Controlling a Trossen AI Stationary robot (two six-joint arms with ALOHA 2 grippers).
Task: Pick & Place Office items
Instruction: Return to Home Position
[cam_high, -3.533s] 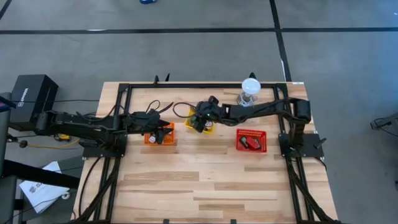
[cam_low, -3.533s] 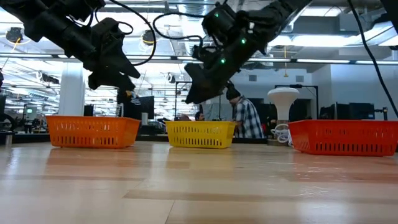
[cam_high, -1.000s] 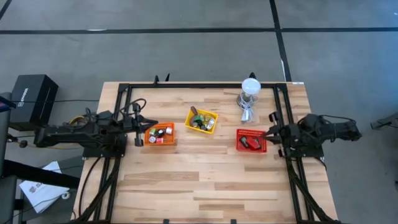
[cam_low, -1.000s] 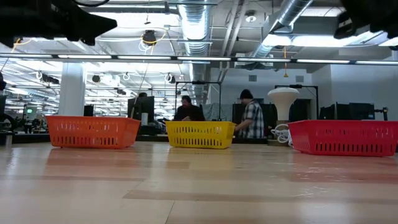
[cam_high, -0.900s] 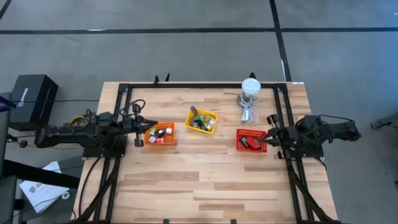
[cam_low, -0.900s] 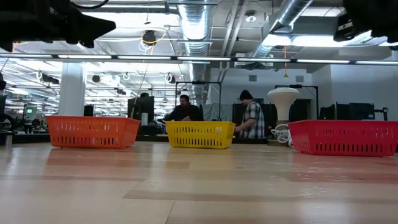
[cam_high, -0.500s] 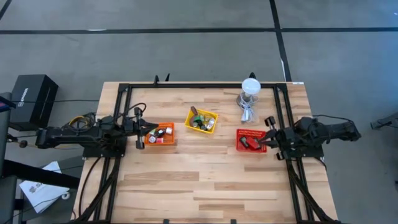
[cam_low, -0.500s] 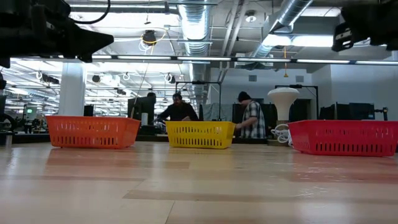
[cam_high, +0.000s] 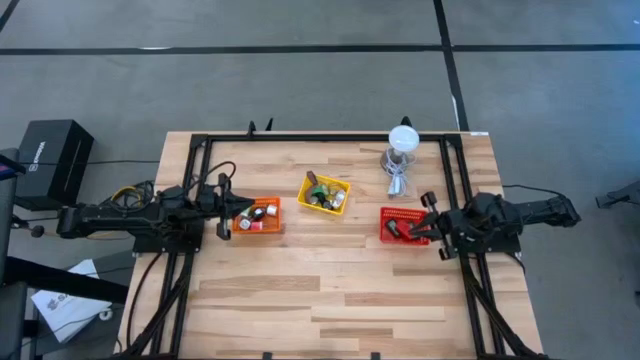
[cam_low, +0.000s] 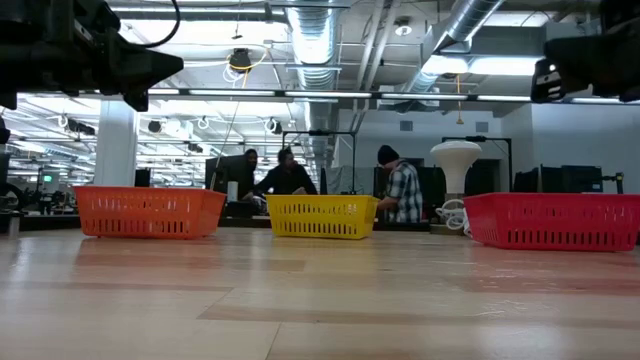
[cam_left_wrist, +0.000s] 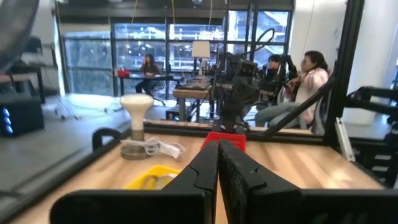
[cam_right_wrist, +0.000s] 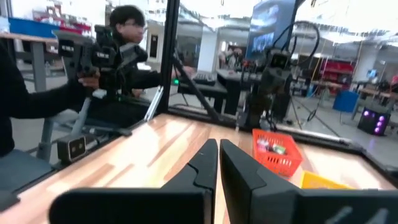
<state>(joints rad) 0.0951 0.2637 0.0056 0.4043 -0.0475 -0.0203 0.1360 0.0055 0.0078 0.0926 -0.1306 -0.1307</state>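
Yellow bin (cam_high: 304, 188) centres the sorted office items (cam_high: 322, 197); left gripper (cam_high: 228, 207) and right gripper (cam_high: 422, 226) flank it, fingers (cam_left_wrist: 202, 171) clenched empty, apparently homing.

Orange bin (cam_low: 150, 212), yellow bin (cam_low: 322, 216), red bin (cam_low: 550, 220).

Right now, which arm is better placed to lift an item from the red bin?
Likely the right arm: its jaws sit beside the red bin; the left arm waits by the orange bin.

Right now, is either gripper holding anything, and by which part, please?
Nothing is held: the left gripper and the right gripper are both shut and empty.
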